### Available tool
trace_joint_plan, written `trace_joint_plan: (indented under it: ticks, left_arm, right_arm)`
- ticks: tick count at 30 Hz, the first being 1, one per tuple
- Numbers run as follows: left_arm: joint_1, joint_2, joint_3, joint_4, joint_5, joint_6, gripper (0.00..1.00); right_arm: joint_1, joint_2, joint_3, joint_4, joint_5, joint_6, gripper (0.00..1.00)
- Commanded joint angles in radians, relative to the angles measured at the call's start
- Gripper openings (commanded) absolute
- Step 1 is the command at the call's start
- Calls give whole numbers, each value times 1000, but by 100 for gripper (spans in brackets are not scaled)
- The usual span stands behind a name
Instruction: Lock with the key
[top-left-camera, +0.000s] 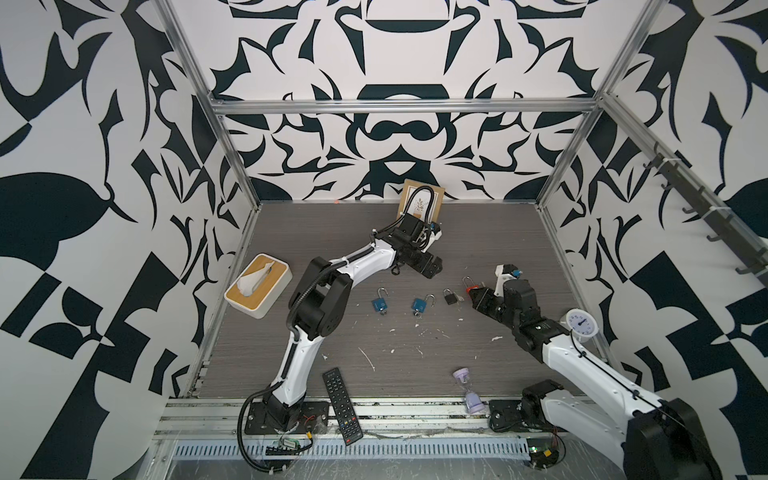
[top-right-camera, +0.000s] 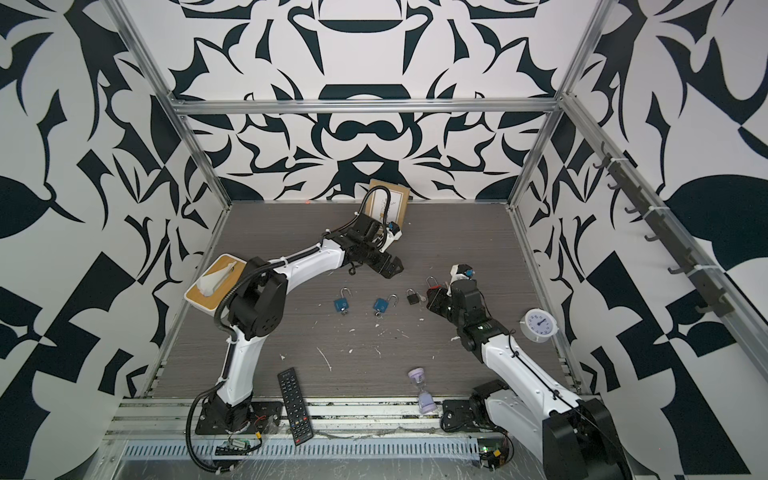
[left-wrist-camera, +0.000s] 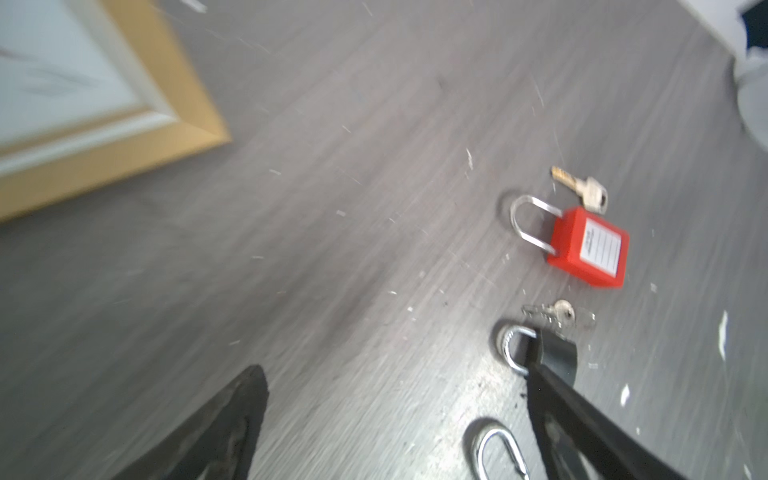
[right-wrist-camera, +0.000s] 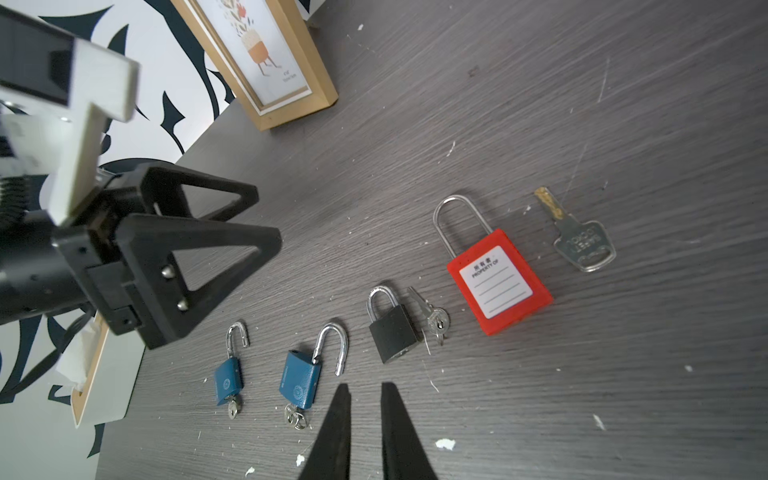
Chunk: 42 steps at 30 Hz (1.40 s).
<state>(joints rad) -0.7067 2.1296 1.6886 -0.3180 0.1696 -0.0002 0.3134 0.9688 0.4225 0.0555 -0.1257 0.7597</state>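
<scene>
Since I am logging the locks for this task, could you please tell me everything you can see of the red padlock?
The red padlock has a blocky, plastic-looking red body, a white label printed PROPERTY OF over blank lines, and a long silvery shackle with both legs apparently seated. It lies flat, label up, on the grey wood-grain table. A loose key lies beside it, apart; the black padlock lies on its other side. Nothing else touches it.
</scene>
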Motion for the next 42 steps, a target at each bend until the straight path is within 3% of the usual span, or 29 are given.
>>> trace_joint_plan:
  ticks: [1, 7, 12, 18, 21, 26, 31, 42]
  left_arm:
    - [-8, -106, -107, 121, -106, -106, 100]
    - [-75, -293, -288, 69, -255, -129, 100]
    - [-73, -398, -401, 17, -113, -145, 100]
    - [-73, -417, -495, -4, -79, -164, 100]
    - [-67, -429, -532, -2, -61, -187, 98]
    - [-25, -521, -639, 72, -32, -257, 97]
    - [54, -654, -769, 174, 17, -352, 97]
    - [148, -769, -900, 290, 76, -414, 96]
  right_arm:
    - [33, -12, 55, -34, 32, -45, 17]
    - [125, 42, 144, -147, 83, -120, 19]
    - [172, 88, 197, -217, 82, -146, 20]
    - [238, 97, 223, -305, 134, -133, 23]
    - [281, 130, 248, -353, 176, -114, 31]
    - [373, 253, 307, -339, 254, -32, 45]
    - [428, 425, 444, -378, 284, 133, 54]
    - [514, 680, 669, -518, 477, 276, 59]
